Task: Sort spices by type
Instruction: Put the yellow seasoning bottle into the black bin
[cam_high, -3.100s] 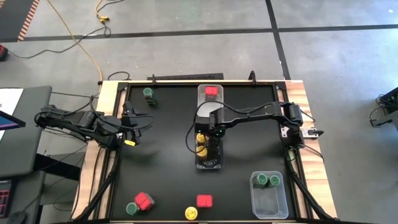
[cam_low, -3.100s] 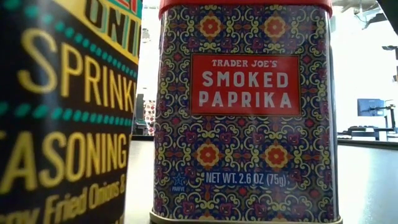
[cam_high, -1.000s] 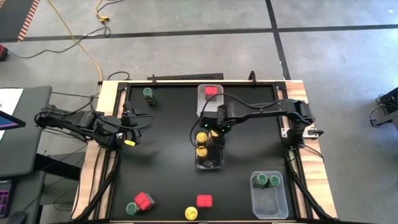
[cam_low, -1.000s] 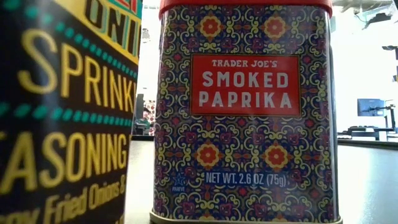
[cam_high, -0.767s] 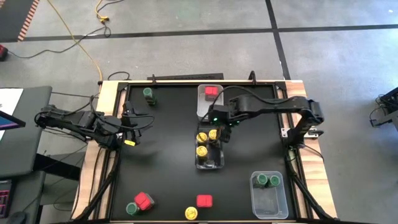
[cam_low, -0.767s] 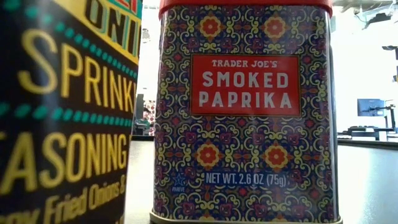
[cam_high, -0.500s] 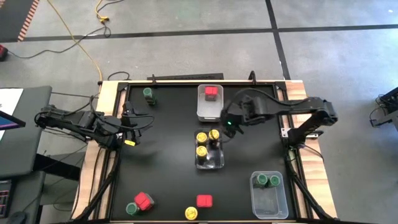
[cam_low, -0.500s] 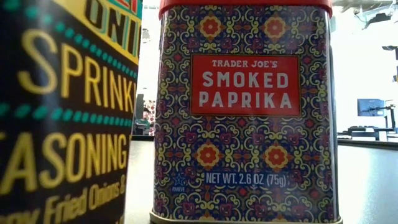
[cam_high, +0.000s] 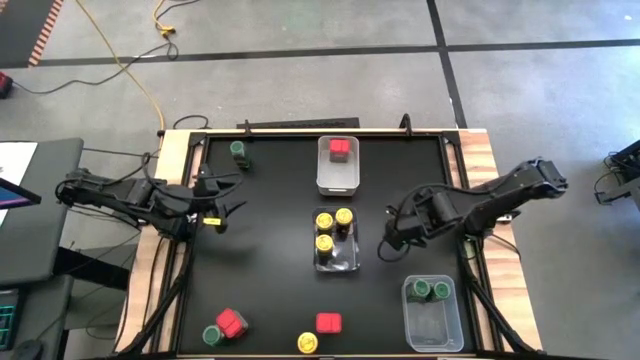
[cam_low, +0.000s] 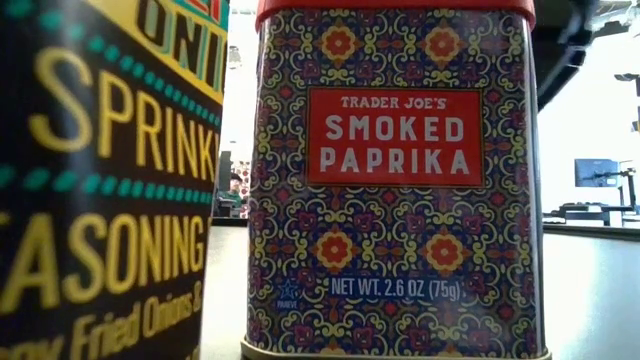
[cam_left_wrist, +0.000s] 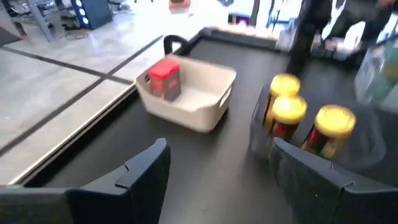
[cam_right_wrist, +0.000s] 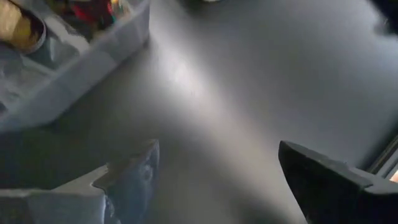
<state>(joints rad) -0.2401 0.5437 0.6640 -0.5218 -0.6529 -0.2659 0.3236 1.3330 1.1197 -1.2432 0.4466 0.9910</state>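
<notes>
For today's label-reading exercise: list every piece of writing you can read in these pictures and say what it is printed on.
"TRADER JOE'S" / "SMOKED PAPRIKA" / "NET WT. 2.6 OZ (75g)": on the red-lidded patterned metal paprika tin, low view.
"SPRINK", "ASONING", "Fried Onions &", cut off at the edges: on the dark yellow-lettered seasoning jar beside it.
The small blue badge near the tin's base is too small to read.
Other views: no readable writing.

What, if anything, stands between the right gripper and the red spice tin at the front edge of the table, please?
Nothing visible does. In the high view the right gripper, fingers open, hangs beside the middle bin of yellow-lidded jars. The red spice tin stands beside a yellow-lidded jar at the front edge, and only bare black table lies between the tin and the gripper.
</notes>
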